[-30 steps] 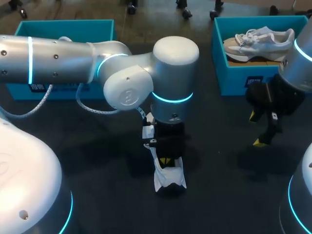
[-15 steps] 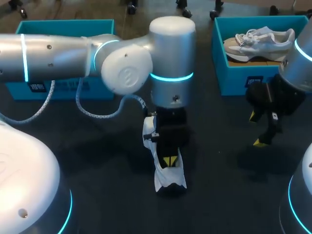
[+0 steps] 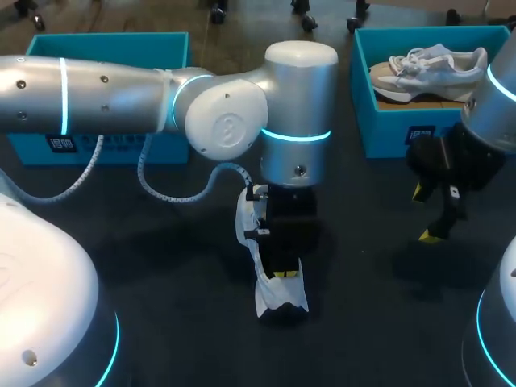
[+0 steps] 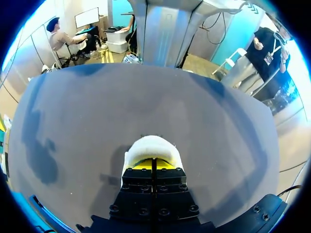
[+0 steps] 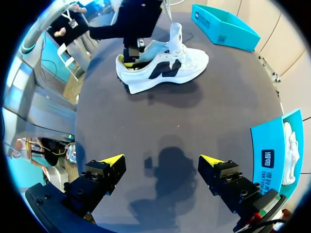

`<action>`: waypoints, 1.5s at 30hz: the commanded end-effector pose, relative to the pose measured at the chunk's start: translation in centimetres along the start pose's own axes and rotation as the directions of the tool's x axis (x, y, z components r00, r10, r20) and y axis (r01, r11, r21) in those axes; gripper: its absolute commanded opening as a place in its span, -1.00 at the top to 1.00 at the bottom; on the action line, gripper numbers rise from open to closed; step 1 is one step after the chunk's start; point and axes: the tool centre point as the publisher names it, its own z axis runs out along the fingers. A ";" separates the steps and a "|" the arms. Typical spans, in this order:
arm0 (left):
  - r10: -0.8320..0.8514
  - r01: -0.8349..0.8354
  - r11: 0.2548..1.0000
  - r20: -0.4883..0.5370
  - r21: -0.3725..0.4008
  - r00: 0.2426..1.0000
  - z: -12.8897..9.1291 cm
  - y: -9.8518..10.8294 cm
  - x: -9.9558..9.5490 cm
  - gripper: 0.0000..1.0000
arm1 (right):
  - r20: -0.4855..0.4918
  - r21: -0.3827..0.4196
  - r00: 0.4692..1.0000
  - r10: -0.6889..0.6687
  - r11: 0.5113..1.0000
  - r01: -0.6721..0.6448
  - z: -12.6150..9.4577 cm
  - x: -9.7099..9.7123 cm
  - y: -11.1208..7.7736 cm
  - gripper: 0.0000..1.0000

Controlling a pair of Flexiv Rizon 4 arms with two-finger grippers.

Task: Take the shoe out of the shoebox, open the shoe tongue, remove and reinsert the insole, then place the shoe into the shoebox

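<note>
The left gripper (image 3: 281,275) points down at a slant into the mouth of the white shoe (image 5: 165,68), at its heel end. Its fingers are pressed together; whether anything thin is nipped between them is hidden by the shoe. The shoe stands upright on its sole near the middle of the desk (image 3: 161,314), outside both boxes, with its tongue (image 5: 175,33) lifted up. The right gripper (image 5: 162,159) hangs over bare desk well to the right of the shoe, its fingers spread wide with nothing between them. Just behind it, the right box (image 3: 395,133) holds a second pale shoe (image 3: 431,68) resting on its sole. The left box (image 3: 105,44) sits at the desk's far left, behind the left arm.
</note>
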 end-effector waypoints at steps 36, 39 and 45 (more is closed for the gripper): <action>0.030 -0.030 0.999 0.029 0.021 0.999 -2.5 0.7 0.0 1.00 | 0.000 0.001 1.000 -0.001 1.000 0.001 0.1 0.0 0.0 -1.00; 0.043 -0.044 0.997 0.019 0.056 0.999 -2.2 0.9 0.3 1.00 | 0.000 0.001 1.000 -0.001 1.000 0.001 0.1 0.0 0.0 -1.00; 0.076 -0.076 0.992 0.000 0.097 0.997 -0.6 0.4 0.2 1.00 | 0.000 0.001 1.000 -0.001 1.000 0.001 0.1 0.0 0.0 -1.00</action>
